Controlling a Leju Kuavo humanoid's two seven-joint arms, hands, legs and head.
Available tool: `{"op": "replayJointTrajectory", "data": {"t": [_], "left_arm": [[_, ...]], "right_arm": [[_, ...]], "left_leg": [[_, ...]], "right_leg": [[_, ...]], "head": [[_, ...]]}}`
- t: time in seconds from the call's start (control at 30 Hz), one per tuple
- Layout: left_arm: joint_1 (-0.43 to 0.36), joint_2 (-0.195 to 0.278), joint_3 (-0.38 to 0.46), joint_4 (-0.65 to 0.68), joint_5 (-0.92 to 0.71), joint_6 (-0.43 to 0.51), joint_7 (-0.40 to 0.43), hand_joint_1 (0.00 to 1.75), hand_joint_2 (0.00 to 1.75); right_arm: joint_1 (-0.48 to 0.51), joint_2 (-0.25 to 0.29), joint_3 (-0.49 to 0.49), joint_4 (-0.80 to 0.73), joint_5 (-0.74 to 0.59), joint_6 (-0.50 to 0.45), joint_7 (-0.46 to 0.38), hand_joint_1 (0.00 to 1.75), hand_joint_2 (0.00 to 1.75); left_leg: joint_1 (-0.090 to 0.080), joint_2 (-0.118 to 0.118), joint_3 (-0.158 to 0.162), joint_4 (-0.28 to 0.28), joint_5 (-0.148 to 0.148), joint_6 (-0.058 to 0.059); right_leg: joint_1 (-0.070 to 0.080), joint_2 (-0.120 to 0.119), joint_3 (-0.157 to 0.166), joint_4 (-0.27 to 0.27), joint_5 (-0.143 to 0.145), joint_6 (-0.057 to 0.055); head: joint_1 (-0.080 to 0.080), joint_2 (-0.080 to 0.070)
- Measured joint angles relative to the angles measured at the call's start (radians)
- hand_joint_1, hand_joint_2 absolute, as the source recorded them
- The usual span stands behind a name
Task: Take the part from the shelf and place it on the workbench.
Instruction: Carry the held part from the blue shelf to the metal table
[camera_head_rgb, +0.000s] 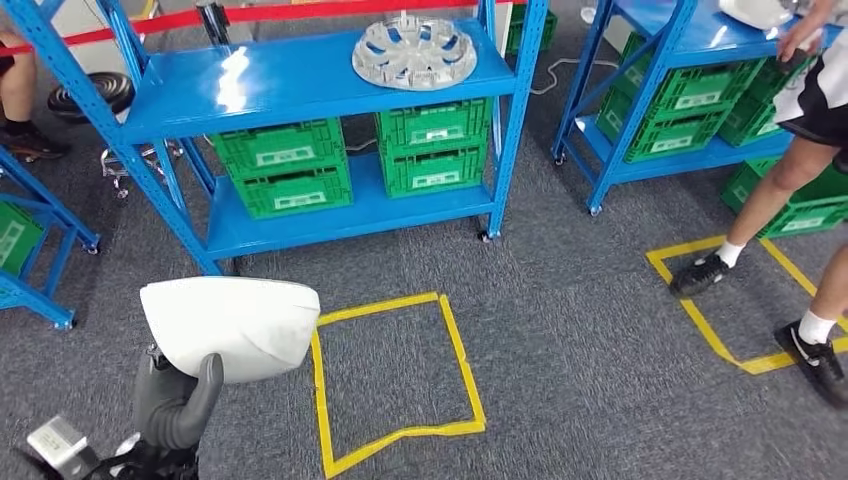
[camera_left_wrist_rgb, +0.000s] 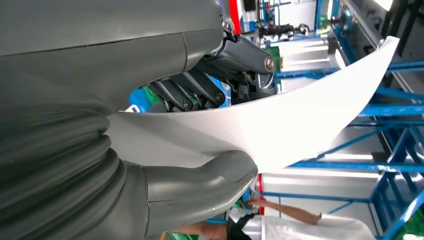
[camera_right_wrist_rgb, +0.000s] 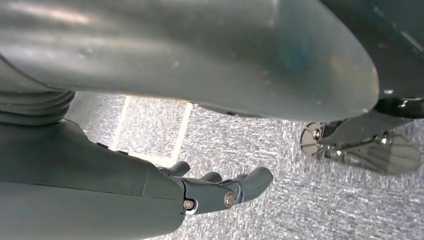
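The left hand (camera_head_rgb: 178, 400) clamped the curved white plastic shell part (camera_head_rgb: 232, 325), thumb beneath and dark fingers (camera_left_wrist_rgb: 200, 92) above, carrying it well above the grey carpet, while the right hand (camera_right_wrist_rgb: 220, 192) hung empty, fingers loosely apart.

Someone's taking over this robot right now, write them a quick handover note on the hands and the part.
Left hand: holds the white curved part, thumb on one face, fingers on the other.
Right hand: holds nothing, fingers loosely apart, hanging over grey carpet.
Done: the part is in hand, held up near the yellow floor square.
Left: carry it to the workbench and set it down. A person stands by the right shelf.
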Motion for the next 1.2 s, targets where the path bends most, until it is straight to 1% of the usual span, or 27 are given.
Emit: {"op": "replayJointTrajectory", "data": {"t": [0.07, 0.1, 0.13, 0.2, 0.23, 0.27, 0.3, 0.33, 0.4, 0.43, 0.47, 0.53, 0.6, 0.63, 0.7, 0.73, 0.77, 0.8, 0.83, 0.87, 0.93, 0.97, 1.0, 1.07, 1.1, 1.13, 1.2], "left_arm": [[-0.003, 0.000, 0.001, 0.012, 0.005, 0.016, 0.023, 1.75, 1.75], [-0.003, 0.000, 0.002, 0.018, 0.008, 0.022, 0.034, 1.75, 1.75], [-0.003, 0.000, 0.003, 0.022, 0.012, 0.027, 0.044, 1.75, 1.75], [0.002, 0.000, 0.008, 0.030, 0.021, 0.031, 0.056, 1.75, 1.75], [0.006, 0.000, 0.012, 0.034, 0.024, 0.031, 0.059, 1.75, 1.75], [0.011, 0.000, 0.016, 0.038, 0.025, 0.031, 0.061, 1.75, 1.75], [0.017, 0.000, 0.021, 0.041, 0.024, 0.031, 0.061, 1.75, 1.75], [0.022, -0.001, 0.025, 0.043, 0.020, 0.031, 0.060, 1.75, 1.75], [0.031, -0.003, 0.029, 0.045, -0.004, 0.031, 0.059, 1.75, 1.75], [0.033, -0.004, 0.030, 0.045, -0.020, 0.032, 0.059, 1.75, 1.75], [0.035, -0.005, 0.030, 0.046, -0.034, 0.034, 0.058, 1.75, 1.75], [0.037, -0.008, 0.030, 0.049, -0.057, 0.043, 0.058, 1.75, 1.75], [0.041, -0.011, 0.032, 0.054, -0.073, 0.055, 0.058, 1.75, 1.75], [0.042, -0.011, 0.033, 0.057, -0.078, 0.058, 0.058, 1.75, 1.75], [0.045, -0.012, 0.035, 0.065, -0.082, 0.061, 0.058, 1.75, 1.75], [0.047, -0.013, 0.036, 0.069, -0.083, 0.062, 0.058, 1.75, 1.75], [0.049, -0.014, 0.037, 0.073, -0.084, 0.063, 0.058, 1.75, 1.75], [0.050, -0.014, 0.038, 0.076, -0.085, 0.063, 0.059, 1.75, 1.75], [0.051, -0.014, 0.039, 0.079, -0.086, 0.063, 0.059, 1.75, 1.75], [0.051, -0.014, 0.039, 0.081, -0.086, 0.063, 0.059, 1.75, 1.75], [0.050, -0.016, 0.040, 0.083, -0.086, 0.063, 0.058, 1.75, 1.75], [0.050, -0.017, 0.040, 0.083, -0.086, 0.063, 0.058, 1.75, 1.75], [0.050, -0.018, 0.040, 0.084, -0.086, 0.063, 0.058, 1.75, 1.75], [0.052, -0.020, 0.041, 0.085, -0.087, 0.063, 0.057, 1.75, 1.75], [0.052, -0.021, 0.041, 0.086, -0.087, 0.063, 0.057, 1.75, 1.75], [0.051, -0.023, 0.042, 0.087, -0.088, 0.063, 0.057, 1.75, 1.75], [0.047, -0.030, 0.042, 0.093, -0.097, 0.063, 0.057, 1.75, 1.75]], "right_arm": [[0.002, 0.000, 0.000, 0.000, 0.006, 0.007, 0.022, 0.00, 0.00], [0.003, -0.001, 0.000, 0.000, 0.010, 0.014, 0.041, 0.00, 0.00], [0.004, -0.001, 0.001, 0.000, 0.016, 0.023, 0.061, 0.00, 0.00], [0.006, -0.001, 0.004, 0.000, 0.030, 0.044, 0.094, 0.00, 0.00], [0.007, -0.001, 0.005, 0.000, 0.034, 0.051, 0.104, 0.00, 0.00], [0.007, -0.001, 0.006, 0.000, 0.036, 0.054, 0.108, 0.00, 0.00], [0.007, -0.001, 0.006, 0.000, 0.036, 0.054, 0.109, 0.00, 0.00], [0.008, -0.001, 0.006, 0.000, 0.037, 0.052, 0.110, 0.00, 0.00], [0.010, -0.001, 0.010, 0.000, 0.051, 0.052, 0.116, 0.00, 0.00], [0.012, -0.001, 0.015, 0.000, 0.063, 0.054, 0.120, 0.00, 0.00], [0.014, 0.000, 0.022, 0.000, 0.075, 0.055, 0.123, 0.00, 0.00], [0.018, 0.000, 0.034, 0.000, 0.086, 0.057, 0.119, 0.00, 0.00], [0.019, 0.001, 0.039, 0.000, 0.085, 0.056, 0.107, 0.00, 0.00], [0.019, 0.002, 0.040, 0.000, 0.083, 0.055, 0.101, 0.00, 0.00], [0.019, 0.003, 0.040, 0.000, 0.079, 0.053, 0.092, 0.00, 0.00], [0.019, 0.004, 0.040, 0.000, 0.078, 0.052, 0.091, 0.00, 0.00], [0.020, 0.005, 0.040, 0.000, 0.078, 0.052, 0.090, 0.00, 0.00], [0.020, 0.005, 0.041, 0.000, 0.078, 0.051, 0.090, 0.00, 0.00], [0.020, 0.005, 0.041, 0.000, 0.078, 0.051, 0.089, 0.00, 0.00], [0.020, 0.006, 0.041, 0.000, 0.078, 0.051, 0.089, 0.00, 0.00], [0.020, 0.007, 0.041, 0.000, 0.078, 0.051, 0.088, 0.00, 0.00], [0.020, 0.007, 0.042, 0.000, 0.078, 0.051, 0.088, 0.00, 0.00], [0.019, 0.007, 0.042, 0.000, 0.078, 0.050, 0.088, 0.00, 0.00], [0.018, 0.007, 0.044, 0.000, 0.078, 0.050, 0.088, 0.00, 0.00], [0.017, 0.007, 0.045, 0.000, 0.078, 0.051, 0.085, 0.00, 0.00], [0.017, 0.007, 0.047, 0.000, 0.078, 0.051, 0.080, 0.00, 0.00], [0.018, 0.008, 0.049, 0.000, 0.085, 0.055, 0.063, 0.00, 0.00]], "left_leg": [[0.000, 0.004, -0.015, 0.000, 0.012, 0.023], [0.001, 0.005, -0.024, -0.001, 0.022, 0.032], [0.003, 0.007, -0.034, -0.002, 0.032, 0.039], [0.001, 0.008, -0.055, 0.000, 0.049, 0.043], [0.000, 0.009, -0.065, 0.002, 0.056, 0.043], [-0.001, 0.010, -0.073, 0.004, 0.062, 0.042], [-0.002, 0.011, -0.079, 0.007, 0.067, 0.040], [-0.002, 0.010, -0.085, 0.011, 0.071, 0.038], [-0.004, 0.006, -0.093, 0.018, 0.076, 0.031], [-0.005, 0.003, -0.097, 0.020, 0.078, 0.026], [-0.005, 0.001, -0.101, 0.021, 0.081, 0.020], [-0.005, -0.004, -0.103, 0.019, 0.088, 0.008], [-0.003, -0.008, -0.115, 0.037, 0.075, -0.003], [-0.002, -0.008, -0.130, 0.071, 0.052, -0.009], [0.001, -0.006, -0.184, 0.192, -0.014, -0.019], [0.002, -0.006, -0.209, 0.252, -0.039, -0.023], [0.002, -0.005, -0.223, 0.287, -0.046, -0.025], [0.003, -0.004, -0.219, 0.284, -0.035, -0.026], [0.003, 0.001, -0.195, 0.241, -0.007, -0.025], [0.003, 0.014, -0.157, 0.170, 0.027, -0.023], [-0.003, 0.045, -0.095, 0.049, 0.064, -0.012], [-0.005, 0.053, -0.083, 0.020, 0.068, -0.004], [-0.009, 0.049, -0.084, 0.015, 0.066, 0.005], [-0.007, 0.030, -0.090, 0.013, 0.072, 0.019], [-0.005, 0.021, -0.091, 0.011, 0.076, 0.026], [-0.003, 0.013, -0.091, 0.008, 0.079, 0.032], [-0.001, -0.004, -0.095, 0.008, 0.084, 0.040]], "right_leg": [[-0.003, 0.001, -0.008, 0.005, 0.001, 0.013], [-0.005, 0.003, -0.019, 0.027, -0.018, 0.019], [-0.007, 0.005, -0.037, 0.069, -0.052, 0.024], [-0.008, 0.008, -0.083, 0.200, -0.141, 0.030], [-0.008, 0.008, -0.098, 0.256, -0.171, 0.032], [-0.008, 0.008, -0.095, 0.282, -0.184, 0.031], [-0.007, 0.008, -0.071, 0.267, -0.178, 0.029], [-0.007, 0.009, -0.027, 0.213, -0.158, 0.026], [-0.005, 0.018, 0.072, 0.068, -0.121, 0.015], [-0.003, 0.021, 0.101, 0.019, -0.113, 0.009], [0.000, 0.023, 0.112, -0.005, -0.111, 0.004], [0.002, 0.015, 0.110, -0.010, -0.106, -0.007], [-0.003, 0.003, 0.109, -0.017, -0.098, -0.021], [-0.005, -0.003, 0.108, -0.020, -0.094, -0.027], [-0.006, -0.014, 0.105, -0.021, -0.091, -0.032], [-0.006, -0.021, 0.103, -0.020, -0.091, -0.032], [-0.006, -0.028, 0.101, -0.018, -0.091, -0.032], [-0.006, -0.035, 0.100, -0.017, -0.091, -0.032], [-0.006, -0.042, 0.100, -0.015, -0.092, -0.031], [-0.006, -0.049, 0.101, -0.014, -0.093, -0.030], [-0.002, -0.062, 0.101, -0.011, -0.095, -0.022], [0.001, -0.069, 0.101, -0.010, -0.096, -0.017], [0.003, -0.075, 0.101, -0.010, -0.095, -0.012], [0.001, -0.083, 0.102, -0.008, -0.097, 0.000], [0.000, -0.069, 0.098, 0.004, -0.108, 0.007], [-0.003, -0.047, 0.084, 0.036, -0.130, 0.013], [-0.006, -0.002, 0.027, 0.160, -0.197, 0.021]], "head": [[-0.002, 0.000], [-0.001, 0.000], [0.000, 0.000], [0.001, 0.000], [0.001, 0.000], [0.001, 0.000], [0.001, 0.000], [0.001, 0.000], [0.001, 0.000], [0.001, 0.000], [0.001, 0.000], [0.001, 0.000], [-0.002, 0.000], [-0.004, 0.000], [-0.007, 0.000], [-0.007, 0.000], [-0.007, 0.000], [-0.007, 0.000], [-0.007, 0.000], [-0.007, 0.000], [-0.006, 0.000], [-0.006, 0.000], [-0.005, 0.000], [-0.005, 0.000], [-0.004, 0.000], [-0.003, 0.000], [-0.001, 0.000]]}}
